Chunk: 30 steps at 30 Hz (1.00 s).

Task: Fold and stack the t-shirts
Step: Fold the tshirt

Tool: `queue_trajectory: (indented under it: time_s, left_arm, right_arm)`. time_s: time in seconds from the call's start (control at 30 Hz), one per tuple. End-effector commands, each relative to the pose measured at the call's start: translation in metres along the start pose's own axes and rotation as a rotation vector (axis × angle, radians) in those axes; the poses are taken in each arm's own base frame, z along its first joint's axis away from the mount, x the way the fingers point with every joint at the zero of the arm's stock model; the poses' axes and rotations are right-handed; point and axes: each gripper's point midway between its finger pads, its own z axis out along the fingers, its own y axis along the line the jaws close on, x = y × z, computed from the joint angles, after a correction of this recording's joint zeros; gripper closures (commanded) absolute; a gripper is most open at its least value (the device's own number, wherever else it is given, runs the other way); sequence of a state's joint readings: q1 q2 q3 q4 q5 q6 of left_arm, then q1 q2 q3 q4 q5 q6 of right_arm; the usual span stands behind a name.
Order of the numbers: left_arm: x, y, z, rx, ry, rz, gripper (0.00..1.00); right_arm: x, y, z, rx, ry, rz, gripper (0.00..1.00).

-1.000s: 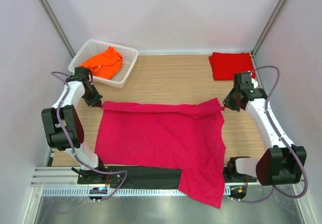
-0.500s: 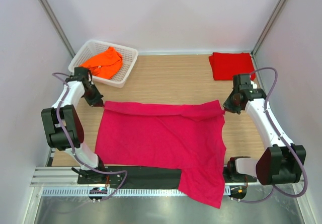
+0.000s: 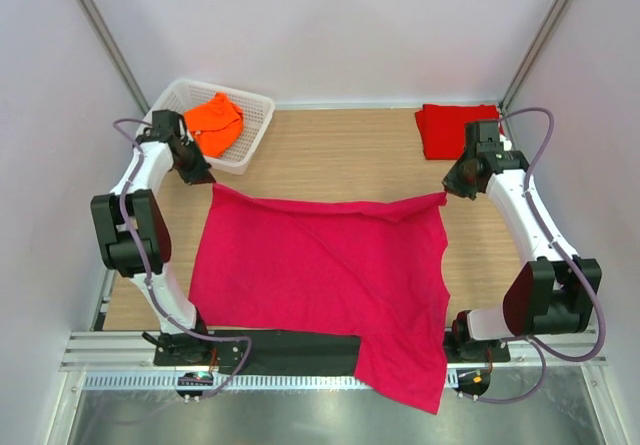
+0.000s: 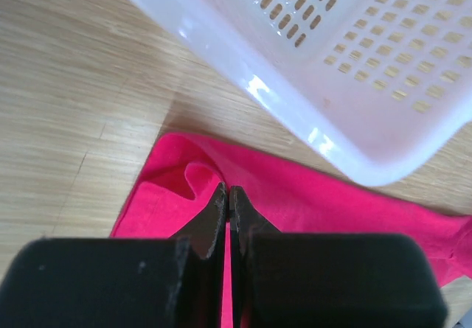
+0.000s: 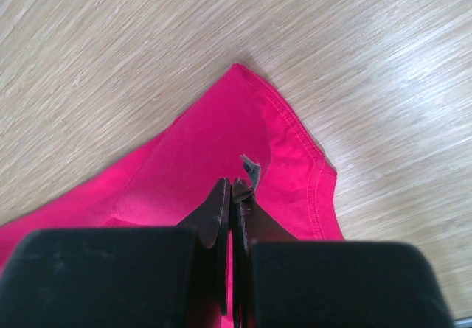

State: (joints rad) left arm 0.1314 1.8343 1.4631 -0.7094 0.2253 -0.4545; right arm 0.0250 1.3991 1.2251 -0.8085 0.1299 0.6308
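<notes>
The magenta-pink t-shirt (image 3: 320, 275) lies spread over the table, its near corner hanging over the front edge. My left gripper (image 3: 205, 178) is shut on its far left corner (image 4: 184, 188), right by the basket. My right gripper (image 3: 450, 190) is shut on its far right corner (image 5: 258, 144), where a small grey tag (image 5: 251, 171) sticks up by the jaws. The red t-shirt (image 3: 458, 128) lies folded at the far right. The orange t-shirt (image 3: 215, 120) lies crumpled in the basket.
The white lattice basket (image 3: 252, 135) stands at the far left; its wall (image 4: 310, 85) is close above my left gripper. A black bar and metal rail (image 3: 300, 350) run along the front edge. Walls enclose the table on three sides.
Both grippers have moved away from me, pulling the pink shirt's far edge toward the back. The folded-over strip along that edge is still there.
</notes>
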Motion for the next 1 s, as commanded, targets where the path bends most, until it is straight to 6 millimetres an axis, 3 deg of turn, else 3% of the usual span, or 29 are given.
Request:
queue_trajectory:
  time_s: [0.0, 0.2, 0.47, 0.67, 0.97]
  left_arm:
    - [-0.014, -0.008, 0.003, 0.036, -0.02, 0.075, 1.0]
    - [-0.017, -0.011, 0.011, 0.043, -0.029, 0.169, 1.0]
    - [-0.009, -0.024, -0.007, 0.09, -0.042, 0.173, 1.0]
    - [0.01, -0.017, -0.017, 0.065, 0.003, 0.134, 1.0]
    - [0.045, 0.02, -0.015, -0.09, 0.101, 0.109, 1.0]
  right_arm:
    - [-0.016, 0.012, -0.009, -0.045, -0.044, 0.006, 0.99]
    - [-0.015, 0.014, -0.012, -0.062, -0.037, -0.019, 0.99]
    - [-0.013, 0.015, -0.025, -0.075, -0.014, -0.036, 0.99]
    - [0.012, 0.009, -0.033, -0.082, 0.078, -0.023, 0.99]
    - [0.064, -0.03, -0.031, -0.012, 0.177, -0.027, 0.99]
